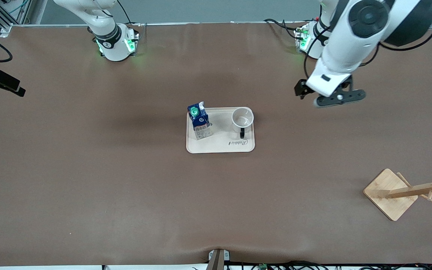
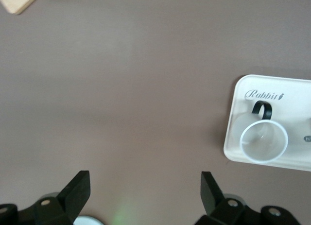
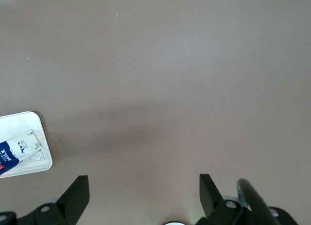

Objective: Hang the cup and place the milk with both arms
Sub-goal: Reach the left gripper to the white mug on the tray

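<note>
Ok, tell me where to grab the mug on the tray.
Grab the mug by its rim, coming straight down. It stands upright and open, and its black handle points toward the front camera; gripping the wall away from the handle probably leaves the handle free for hanging.

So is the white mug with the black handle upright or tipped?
Upright: the white mug with the black handle stands on the beige tray, its round open mouth facing up.

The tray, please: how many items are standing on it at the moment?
2. The milk stands at the tray's end toward the right arm; the cup stands at its end toward the left arm, handle pointing toward the front camera. Nothing seems hidden.
</note>
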Available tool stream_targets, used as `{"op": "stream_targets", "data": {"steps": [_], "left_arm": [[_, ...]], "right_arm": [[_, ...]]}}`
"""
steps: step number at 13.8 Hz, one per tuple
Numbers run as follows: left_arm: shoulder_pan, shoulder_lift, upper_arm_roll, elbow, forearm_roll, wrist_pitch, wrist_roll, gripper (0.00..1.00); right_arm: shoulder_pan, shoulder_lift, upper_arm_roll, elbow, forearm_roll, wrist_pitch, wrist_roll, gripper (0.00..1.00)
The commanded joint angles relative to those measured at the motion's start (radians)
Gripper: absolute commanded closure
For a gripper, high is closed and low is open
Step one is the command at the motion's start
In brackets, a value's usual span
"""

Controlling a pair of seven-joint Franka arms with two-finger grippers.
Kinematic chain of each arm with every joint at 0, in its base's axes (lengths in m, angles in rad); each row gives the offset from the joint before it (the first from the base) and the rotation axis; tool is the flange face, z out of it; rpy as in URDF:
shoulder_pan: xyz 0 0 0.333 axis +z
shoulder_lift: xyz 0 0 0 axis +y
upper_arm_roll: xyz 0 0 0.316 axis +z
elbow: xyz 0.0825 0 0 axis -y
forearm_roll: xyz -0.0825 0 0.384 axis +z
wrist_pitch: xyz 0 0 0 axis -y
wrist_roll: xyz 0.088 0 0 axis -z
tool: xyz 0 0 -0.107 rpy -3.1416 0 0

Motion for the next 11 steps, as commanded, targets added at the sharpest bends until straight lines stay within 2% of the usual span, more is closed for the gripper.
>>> {"op": "stream_targets", "data": {"steps": [1, 3, 6, 11], "left_arm": [[0.005, -0.003, -0.026, -0.122, -0.004, 0.172, -0.008, 0.00], [0.002, 0.052, -0.061, -0.156, -0.004, 0.283, -0.044, 0.00], [-0.006, 0.176, -0.108, -0.156, -0.001, 0.395, -0.148, 0.00], [-0.102, 0.342, -0.108, -0.156, 0.013, 0.585, -0.308, 0.00]], "right_arm": [[-0.019, -0.013, 0.007, -0.015, 0.023, 0.003, -0.016, 0.00], [-0.018, -0.013, 0.007, -0.016, 0.023, 0.003, -0.016, 0.00], [-0.019, -0.013, 0.007, -0.015, 0.023, 0.003, -0.016, 0.00], [-0.013, -0.004, 0.009, 0.002, 0.025, 0.009, -0.014, 0.00]]}}
